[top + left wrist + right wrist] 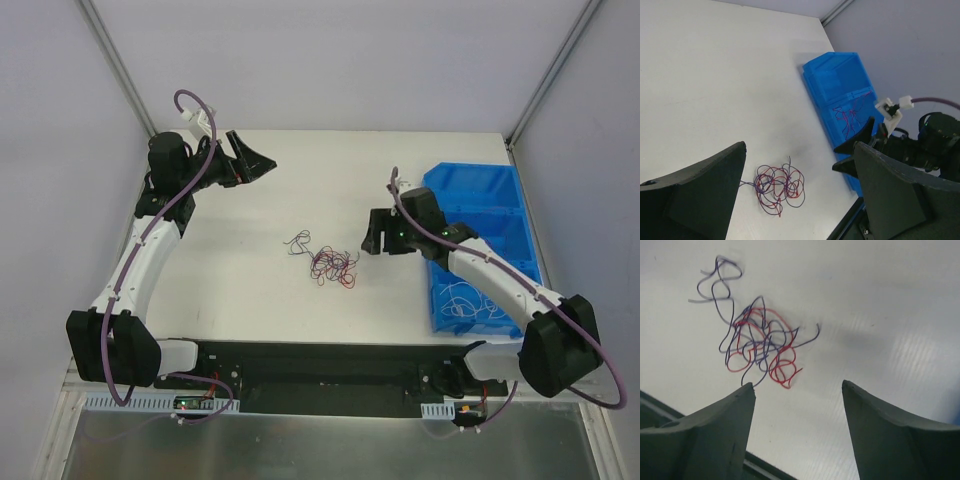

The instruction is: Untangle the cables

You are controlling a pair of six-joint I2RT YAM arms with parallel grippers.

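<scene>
Several hair-thin cables (pixel 333 266), red and dark purple, lie in one small knotted clump just below the middle of the top view, on the white table (pixel 250 210). A looser dark curl trails off the clump's upper-left side. The whole tangle therefore runs on a slant from upper left to lower right, with the dense red part at the lower-right end and the purple tail pointing to the upper left.

The right gripper (pixel 372 235) hangs just to the right of the clump and faces it. Its jaws are spread wide and hold nothing. In the right wrist view the tangle sits above and to the left of the gap between the fingers, and one purple end comes close to the left-hand finger without touching it.

The left gripper (pixel 258 160) is in the upper left of the top view, well apart from the cables. It too is wide open and empty. Its own camera shows the clump low in the frame, between the fingers.

The right arm is plainly the nearer one, and the red end lies on its side. The purple tail points toward the left arm's side, so that strand looks the natural one for the left arm to take.

A blue bin (pixel 470 185) stands at the right edge of the table, behind the right arm.
</scene>
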